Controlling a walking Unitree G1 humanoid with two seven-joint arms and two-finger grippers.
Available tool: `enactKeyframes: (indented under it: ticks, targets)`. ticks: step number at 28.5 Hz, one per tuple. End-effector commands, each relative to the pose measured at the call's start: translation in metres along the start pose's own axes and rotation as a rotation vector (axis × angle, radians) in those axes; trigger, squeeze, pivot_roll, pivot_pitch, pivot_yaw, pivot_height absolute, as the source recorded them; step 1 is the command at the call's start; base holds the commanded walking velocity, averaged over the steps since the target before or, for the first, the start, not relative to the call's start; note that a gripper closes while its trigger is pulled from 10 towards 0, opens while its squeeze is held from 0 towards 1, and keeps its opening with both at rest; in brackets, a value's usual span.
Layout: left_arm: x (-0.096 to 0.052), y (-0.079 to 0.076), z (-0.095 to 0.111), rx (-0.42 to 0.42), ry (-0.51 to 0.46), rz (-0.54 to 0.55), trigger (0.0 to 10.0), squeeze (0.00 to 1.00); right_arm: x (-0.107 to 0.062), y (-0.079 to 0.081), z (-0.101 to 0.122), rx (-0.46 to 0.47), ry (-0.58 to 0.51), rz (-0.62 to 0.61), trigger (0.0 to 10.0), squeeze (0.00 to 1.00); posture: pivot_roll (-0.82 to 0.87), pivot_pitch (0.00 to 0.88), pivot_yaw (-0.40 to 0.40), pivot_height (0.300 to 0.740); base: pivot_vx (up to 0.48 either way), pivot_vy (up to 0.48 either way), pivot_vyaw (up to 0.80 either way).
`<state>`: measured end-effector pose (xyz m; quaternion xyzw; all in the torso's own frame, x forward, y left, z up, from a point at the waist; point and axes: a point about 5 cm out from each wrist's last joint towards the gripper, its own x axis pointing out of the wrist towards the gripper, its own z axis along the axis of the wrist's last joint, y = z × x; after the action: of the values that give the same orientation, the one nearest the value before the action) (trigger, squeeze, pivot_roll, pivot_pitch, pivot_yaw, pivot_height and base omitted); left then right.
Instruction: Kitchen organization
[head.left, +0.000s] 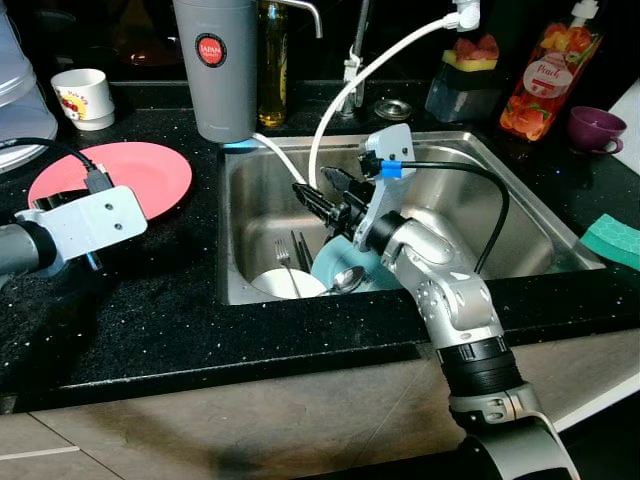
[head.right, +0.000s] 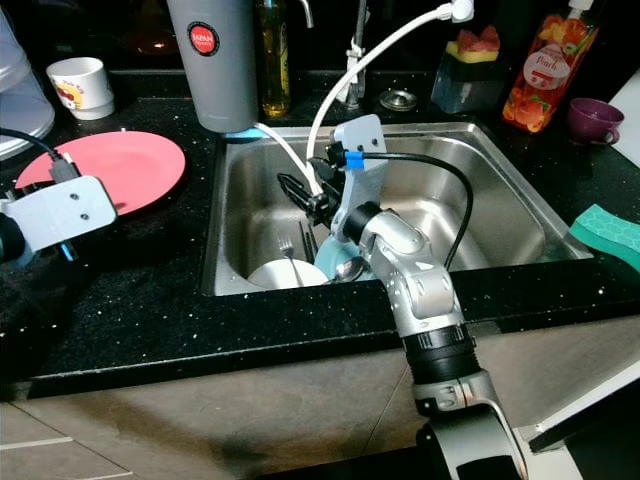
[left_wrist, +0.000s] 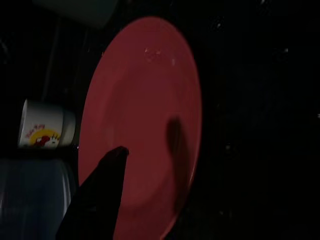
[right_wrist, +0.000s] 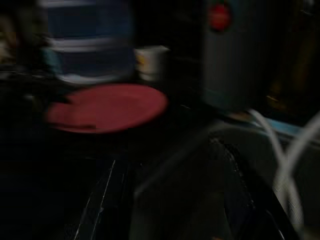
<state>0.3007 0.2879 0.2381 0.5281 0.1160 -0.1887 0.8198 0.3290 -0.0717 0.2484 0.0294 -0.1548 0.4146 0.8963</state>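
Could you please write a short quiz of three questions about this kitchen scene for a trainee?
1. True or false: the round red plate lies on the black speckled countertop.
2. Where is the metal spoon? A) steel sink B) white cartoon mug
3. Fill in: the right tool is above the ____.

Key: 1 false; 2 A; 3 sink.

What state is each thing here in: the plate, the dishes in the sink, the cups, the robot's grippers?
Red plate: bare, held by left gripper.
White plate: in sink, fork on it.
Teal dish: in sink, spoon on it.
White mug: upright.
Purple cup: upright.
Right gripper: open, over sink.
Left gripper: holding red plate.
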Motion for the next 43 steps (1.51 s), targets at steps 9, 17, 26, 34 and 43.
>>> enactKeyframes:
  ticks: [9,17,26,34,43]
  targets:
    - [0.002,-0.010,-0.014,-0.016,0.063,-0.027,10.0,0.00,-0.013,0.039,0.000,0.011,0.016,0.378,10.0,0.00,0.08,0.015,-0.018,0.740,0.000,0.000,0.00]
    - [0.001,-0.009,-0.015,-0.012,0.065,-0.015,8.5,0.00,-0.019,0.044,-0.011,-0.042,0.100,0.438,10.0,0.00,0.08,0.013,-0.019,0.740,0.000,0.000,0.00]
    - [0.000,-0.003,-0.015,-0.004,0.061,0.018,0.0,0.00,-0.022,0.044,-0.016,-0.065,0.136,0.440,10.0,0.00,0.09,0.011,-0.017,0.740,0.000,0.000,0.00]
    - [-0.002,0.000,-0.019,0.002,0.077,0.052,0.0,0.00,-0.024,0.041,-0.016,-0.066,0.141,0.425,10.0,0.00,0.09,0.011,-0.015,0.740,0.000,0.000,0.00]
    - [-0.003,0.009,-0.018,0.003,0.067,0.176,0.0,0.00,-0.025,0.040,-0.018,-0.059,0.140,0.410,10.0,0.00,0.09,0.007,-0.014,0.740,0.000,0.000,0.00]
